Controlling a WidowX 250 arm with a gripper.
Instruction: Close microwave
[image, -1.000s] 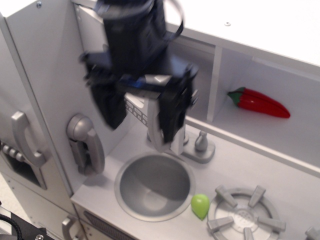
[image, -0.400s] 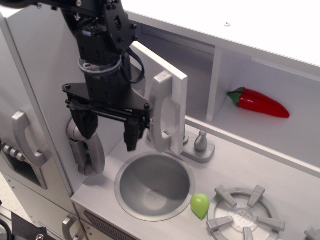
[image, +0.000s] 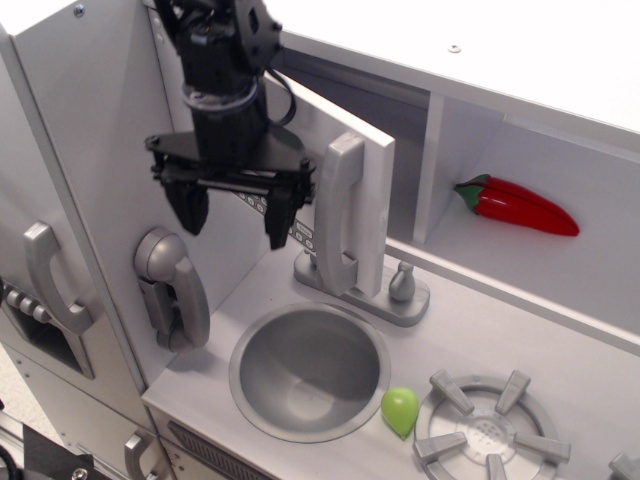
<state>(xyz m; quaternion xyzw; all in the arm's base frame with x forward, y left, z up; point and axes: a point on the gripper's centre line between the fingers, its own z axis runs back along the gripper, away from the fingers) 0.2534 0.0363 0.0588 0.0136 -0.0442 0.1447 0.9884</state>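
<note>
The microwave door (image: 375, 190) is white with a tall silver-grey vertical handle (image: 338, 215) and a grey button strip (image: 297, 232). It stands ajar, swung out from the white cabinet box above the counter. My black gripper (image: 233, 213) hangs just left of the door's front face, fingers pointing down. Its jaws are open and hold nothing. The right finger (image: 278, 212) is close to the button strip; I cannot tell if it touches.
A round silver sink (image: 308, 372) lies below the gripper, with a grey faucet (image: 402, 285) behind it. A green pear-shaped toy (image: 400, 409) sits by the burner (image: 487, 425). A red chili pepper (image: 518, 206) lies in the doorless cubby. A toy phone (image: 172, 286) hangs on the left wall.
My gripper has come down and shifted across. The microwave door has swung further toward the cabinet, its handle now further right and higher.
</note>
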